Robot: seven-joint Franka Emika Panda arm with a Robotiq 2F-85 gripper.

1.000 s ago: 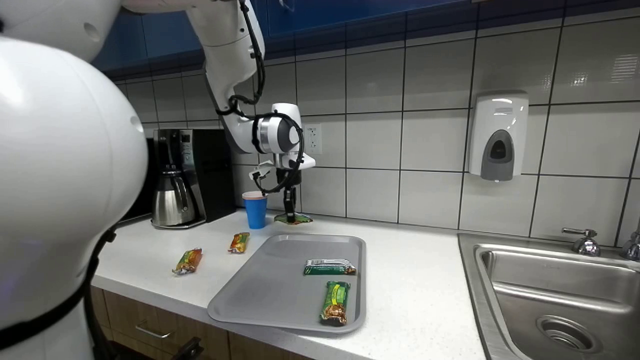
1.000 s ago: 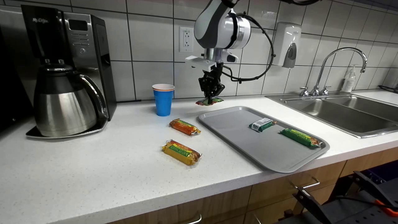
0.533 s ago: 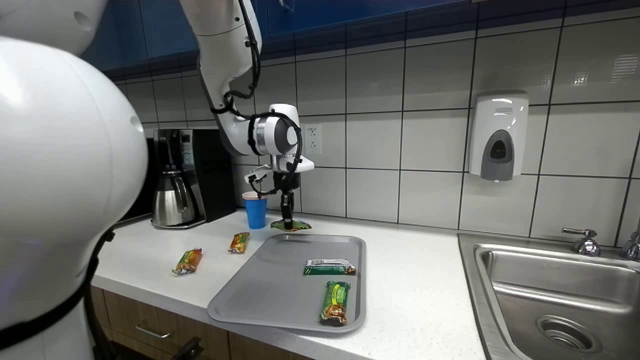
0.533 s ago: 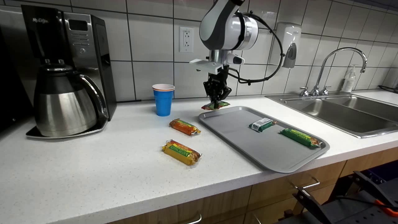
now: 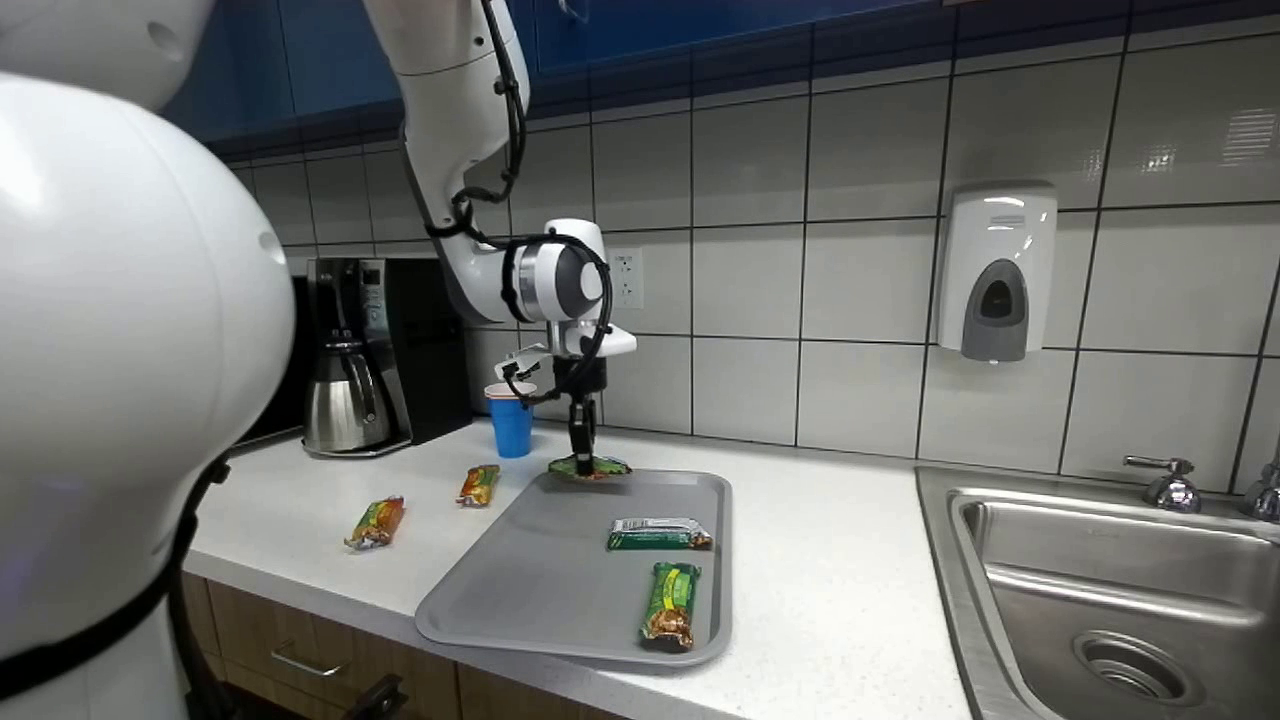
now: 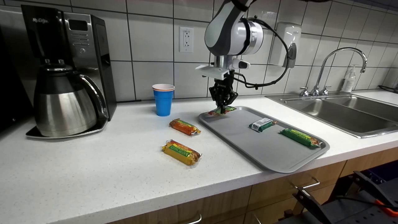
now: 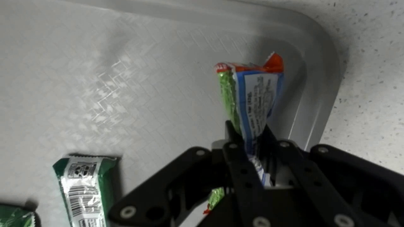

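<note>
Currently gripped, wrist view: a snack bar [image 7: 254, 97] in a red, green and blue wrapper, jaws clenched on its middle, over a rounded corner of the grey tray [image 7: 315, 44].
Tray surface, wrist view: a white-labelled bar [image 7: 83, 190] lies away from that corner; a green bar [image 7: 14, 217], partly out of view, lies past it.
Tray, in an exterior view: on the desk [image 5: 820, 580], snack bar at its back left corner, the other two near its right edge.
Desk, in an exterior view: an orange bar [image 6: 184, 126] and a yellow bar [image 6: 181, 152] lie off the tray's left edge; a blue cup [image 6: 163, 102] stands toward the desk's back edge.
</note>
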